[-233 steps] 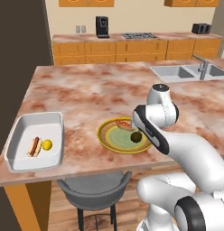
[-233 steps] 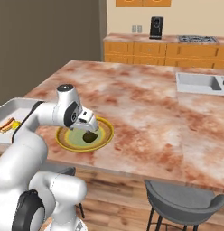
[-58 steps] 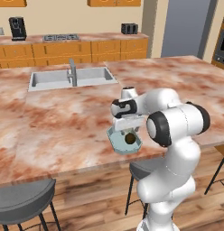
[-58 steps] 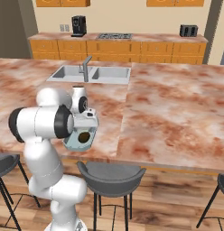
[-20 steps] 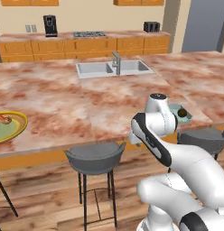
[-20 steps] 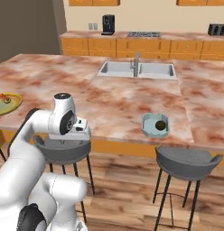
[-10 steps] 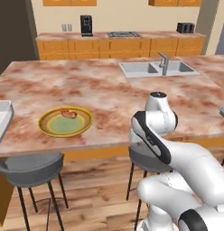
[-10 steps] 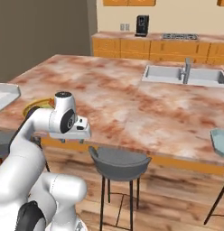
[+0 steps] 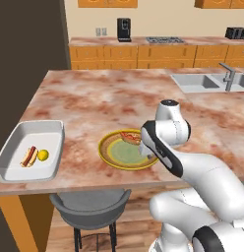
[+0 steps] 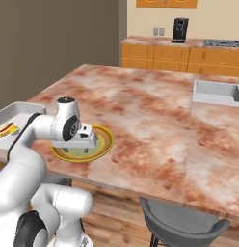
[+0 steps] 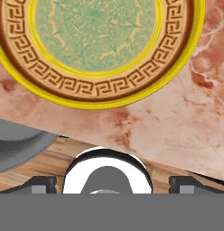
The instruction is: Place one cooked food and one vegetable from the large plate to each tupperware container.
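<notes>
Hanging bent over the counter's near edge, the arm points its gripper (image 11: 112, 182) down at the large plate (image 9: 110, 157), fingertips set wide apart with nothing between them. A hot dog (image 9: 129, 137) lies on the plate's far rim. The tupperware container (image 9: 15, 149) sits well left, holding a hot dog and a yellow piece.

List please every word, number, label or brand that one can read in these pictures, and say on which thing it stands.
There is no readable text in any view.
The large plate carries only a Greek-key border and a pale green ornament, no letters.
The tupperware container, the marble counter and the coffee machine show no label or number.
</notes>
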Controlling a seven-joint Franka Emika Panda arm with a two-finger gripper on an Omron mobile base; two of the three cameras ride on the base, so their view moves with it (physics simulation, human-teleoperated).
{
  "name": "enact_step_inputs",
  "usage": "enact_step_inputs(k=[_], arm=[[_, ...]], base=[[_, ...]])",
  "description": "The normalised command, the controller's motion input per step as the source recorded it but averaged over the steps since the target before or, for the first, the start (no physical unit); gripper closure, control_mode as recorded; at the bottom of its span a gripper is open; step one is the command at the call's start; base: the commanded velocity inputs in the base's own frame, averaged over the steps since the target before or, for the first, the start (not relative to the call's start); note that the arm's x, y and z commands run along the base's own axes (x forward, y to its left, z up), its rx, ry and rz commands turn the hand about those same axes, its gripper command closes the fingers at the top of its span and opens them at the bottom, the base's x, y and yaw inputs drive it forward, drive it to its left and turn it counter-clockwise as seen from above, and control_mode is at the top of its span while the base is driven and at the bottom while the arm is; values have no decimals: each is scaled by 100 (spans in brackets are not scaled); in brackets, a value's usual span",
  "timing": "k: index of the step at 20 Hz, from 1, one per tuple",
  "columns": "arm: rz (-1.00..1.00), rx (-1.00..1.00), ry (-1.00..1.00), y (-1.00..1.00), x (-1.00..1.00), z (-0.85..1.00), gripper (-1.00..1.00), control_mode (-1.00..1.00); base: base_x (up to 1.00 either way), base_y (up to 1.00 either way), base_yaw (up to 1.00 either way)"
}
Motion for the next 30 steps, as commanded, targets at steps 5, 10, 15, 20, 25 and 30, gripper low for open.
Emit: enact_step_inputs(k=[5,10,15,20,25,30], arm=[[6,0,1,0,30,0,-100,-100],[5,-3,-7,16,92,2,-100,-100],[7,-12,15,2,100,0,-100,-100],[3,-3,10,10,98,5,-100,-100],[12,0,0,26,84,-18,-100,-100],[9,-1,1,11,21,-61,-100,-100]], base=[[25,1,6],[0,0,0],[0,0,0],[0,0,0],[0,0,0],[0,0,0]])
